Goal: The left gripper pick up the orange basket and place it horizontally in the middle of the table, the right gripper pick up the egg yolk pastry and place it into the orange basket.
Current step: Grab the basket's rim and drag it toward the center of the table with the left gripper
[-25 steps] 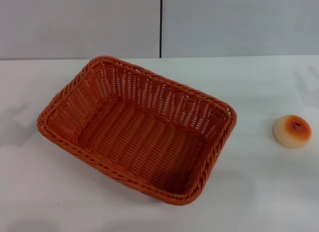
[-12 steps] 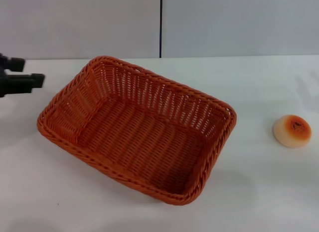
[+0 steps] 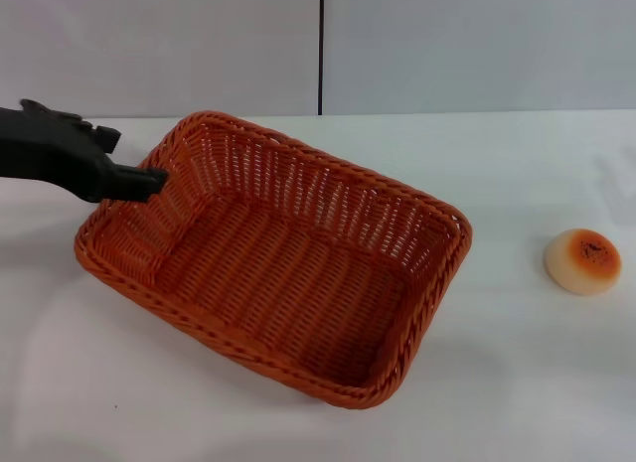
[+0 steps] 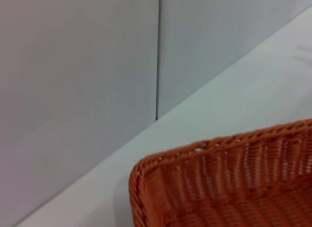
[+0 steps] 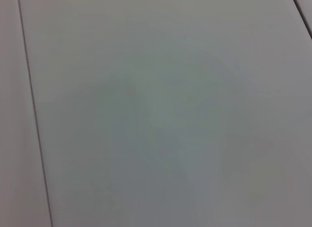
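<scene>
The orange basket (image 3: 273,258) sits slanted on the white table (image 3: 517,383), left of centre, with nothing in it. My left gripper (image 3: 149,181) reaches in from the left, its black tip at the basket's far left rim. The left wrist view shows a corner of the orange basket (image 4: 224,183) close up, but none of that arm's fingers. Out on the right side of the table lies the egg yolk pastry (image 3: 582,260), a small cream bun with a browned top. My right gripper is out of view; its wrist camera shows only a grey panelled surface.
A grey wall (image 3: 447,45) with a dark vertical seam (image 3: 320,50) runs along the table's far edge. Bare tabletop lies between the basket and the pastry and along the front.
My left gripper came in from the left edge and moved right, up to the basket's far left rim. Basket and pastry have stayed put.
</scene>
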Motion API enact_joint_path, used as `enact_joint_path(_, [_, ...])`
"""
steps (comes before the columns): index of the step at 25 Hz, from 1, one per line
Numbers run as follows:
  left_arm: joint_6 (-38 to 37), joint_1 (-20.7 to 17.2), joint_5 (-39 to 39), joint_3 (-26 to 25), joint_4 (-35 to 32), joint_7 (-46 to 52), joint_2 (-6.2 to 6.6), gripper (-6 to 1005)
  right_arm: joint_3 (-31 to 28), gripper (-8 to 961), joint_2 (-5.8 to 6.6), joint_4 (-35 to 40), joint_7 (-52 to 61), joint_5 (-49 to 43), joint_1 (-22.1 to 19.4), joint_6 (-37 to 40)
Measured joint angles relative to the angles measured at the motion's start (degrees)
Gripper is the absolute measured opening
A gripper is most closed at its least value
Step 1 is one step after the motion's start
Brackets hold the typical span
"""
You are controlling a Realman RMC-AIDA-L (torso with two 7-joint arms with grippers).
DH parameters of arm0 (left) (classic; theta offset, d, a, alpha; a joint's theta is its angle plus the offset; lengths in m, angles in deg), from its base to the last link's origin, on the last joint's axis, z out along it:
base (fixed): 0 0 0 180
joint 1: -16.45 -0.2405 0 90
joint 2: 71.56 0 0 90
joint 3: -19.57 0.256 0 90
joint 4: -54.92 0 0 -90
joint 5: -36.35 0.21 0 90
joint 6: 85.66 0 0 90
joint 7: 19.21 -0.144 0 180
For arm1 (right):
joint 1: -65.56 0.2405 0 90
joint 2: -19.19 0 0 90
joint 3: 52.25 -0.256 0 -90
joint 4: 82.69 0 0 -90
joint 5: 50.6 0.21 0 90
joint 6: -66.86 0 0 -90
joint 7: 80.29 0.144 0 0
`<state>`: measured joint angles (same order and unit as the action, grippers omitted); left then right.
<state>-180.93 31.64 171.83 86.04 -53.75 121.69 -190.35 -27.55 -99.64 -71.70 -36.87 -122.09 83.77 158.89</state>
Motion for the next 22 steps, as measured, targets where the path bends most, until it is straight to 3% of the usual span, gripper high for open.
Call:
enact_joint_path(1, [0.00, 0.00, 0.00, 0.00, 0.00, 0.00, 0.00, 635, 0.00, 455, 0.00, 0.00, 0.00, 0.00, -0.04, 0.00])
enact_joint_path(2, [4.32, -0.93, 1.49, 4.31, 0.16, 1.10, -0.06, 638, 0.00, 455, 0.00, 0.01, 0.00, 0.01, -0.09, -0.02])
enact_joint_path(6, [8.38, -2.01, 2.13, 6.39, 0.22, 1.63, -0.06, 779, 0.00, 452, 0.00, 0.00, 0.00, 0.03, -0.13, -0.28])
enact_joint_path(12, [13.21, 0.00, 11.69, 11.00, 5.23, 4.76, -0.05, 784, -0.01, 448, 0.07, 0.00, 0.00, 0.03, -0.27, -0.38])
enact_joint_path(22, [13.35, 3.04, 15.57, 12.98, 9.76, 8.14, -0.13, 785, 0.00, 442, 0.18, 0.05, 0.00, 0.03, -0.12, -0.55])
